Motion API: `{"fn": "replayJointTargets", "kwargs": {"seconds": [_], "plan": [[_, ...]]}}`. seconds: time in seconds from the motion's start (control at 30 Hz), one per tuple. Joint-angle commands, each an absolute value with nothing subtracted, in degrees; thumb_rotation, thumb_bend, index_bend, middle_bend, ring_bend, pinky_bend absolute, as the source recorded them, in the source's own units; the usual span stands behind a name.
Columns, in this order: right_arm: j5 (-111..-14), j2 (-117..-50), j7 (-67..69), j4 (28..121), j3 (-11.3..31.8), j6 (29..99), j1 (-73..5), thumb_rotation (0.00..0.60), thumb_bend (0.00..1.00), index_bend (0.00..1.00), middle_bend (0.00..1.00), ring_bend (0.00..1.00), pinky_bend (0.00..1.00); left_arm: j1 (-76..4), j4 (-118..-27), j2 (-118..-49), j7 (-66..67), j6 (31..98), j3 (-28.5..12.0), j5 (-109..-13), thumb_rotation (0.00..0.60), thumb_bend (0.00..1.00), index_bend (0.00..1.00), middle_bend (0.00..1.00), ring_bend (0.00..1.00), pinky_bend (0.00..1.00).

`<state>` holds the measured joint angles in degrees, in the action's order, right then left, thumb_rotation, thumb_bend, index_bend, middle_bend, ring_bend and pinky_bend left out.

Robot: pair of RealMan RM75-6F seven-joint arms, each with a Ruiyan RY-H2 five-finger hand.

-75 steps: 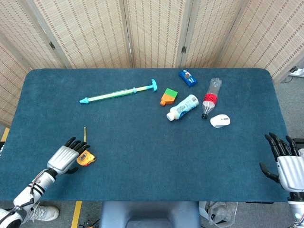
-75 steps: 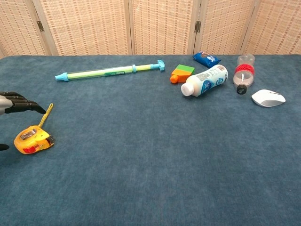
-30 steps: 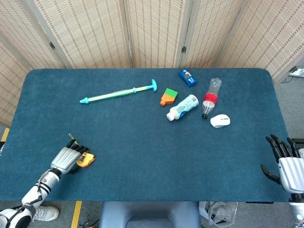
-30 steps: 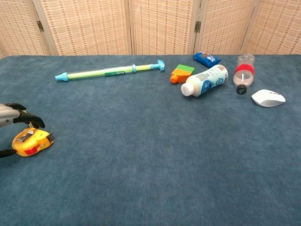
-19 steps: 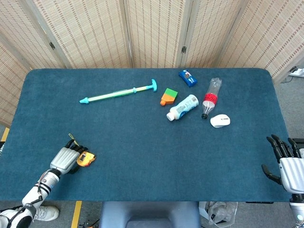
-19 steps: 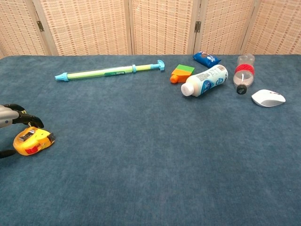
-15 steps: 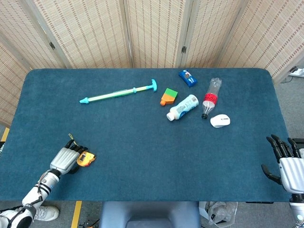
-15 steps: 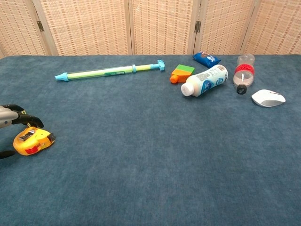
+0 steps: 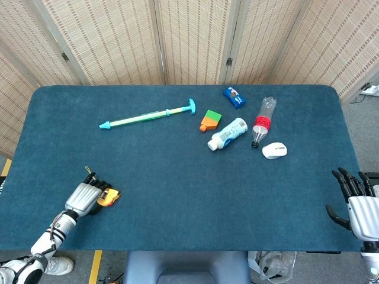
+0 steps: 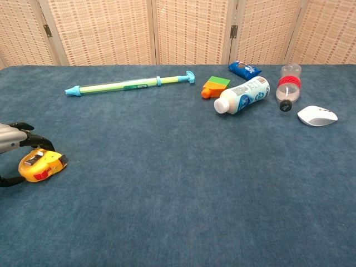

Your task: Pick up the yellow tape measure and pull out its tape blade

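On blue felt table [image 9: 177, 189] | left hand [image 9: 84, 197] curled around rounded yellow tape measure [image 10: 41, 165] | right hand [image 9: 358, 207] spread, empty

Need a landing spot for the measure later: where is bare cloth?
Bare blue tabletop spans the front, from the yellow tape measure at the left hand to the right hand. Crowded: back right, around the white lotion bottle.

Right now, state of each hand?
Left hand: closed around the tape measure, on the table.
Right hand: open, holding nothing.
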<state>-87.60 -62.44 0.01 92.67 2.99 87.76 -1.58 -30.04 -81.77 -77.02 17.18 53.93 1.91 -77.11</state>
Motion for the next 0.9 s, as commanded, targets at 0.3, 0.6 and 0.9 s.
{"fn": "replayJointTargets", "kwargs": {"seconds": [0.3,0.6,0.9], "plan": [[-87.6,-62.3,-0.6,93.3,3.1,87.5,-1.8,0.600,0.34,0.10,0.12,0.15,0.03,-29.3,-76.2,-80.1,10.6,57.9,1.4,-81.5,0.600,0.38,0.42,0.44,0.38,0.12],[-90.4,-60.7,-1.3,96.8,3.5,84.2,-5.2,0.600,0.34,0.11,0.12,0.15,0.03,-29.9,-77.2,-78.2,6.1,60.5,0.6,-84.9,0.600,0.38,0.48,0.50,0.44,0.17],[-93.4,-57.3,0.8,104.9,6.4,74.6,-14.6,0.600,0.33,0.22,0.14,0.15,0.03,-31.9,-88.8,-70.8,8.4,61.7,-3.5,-83.8,0.600,0.38,0.51,0.53,0.47,0.23]]}}
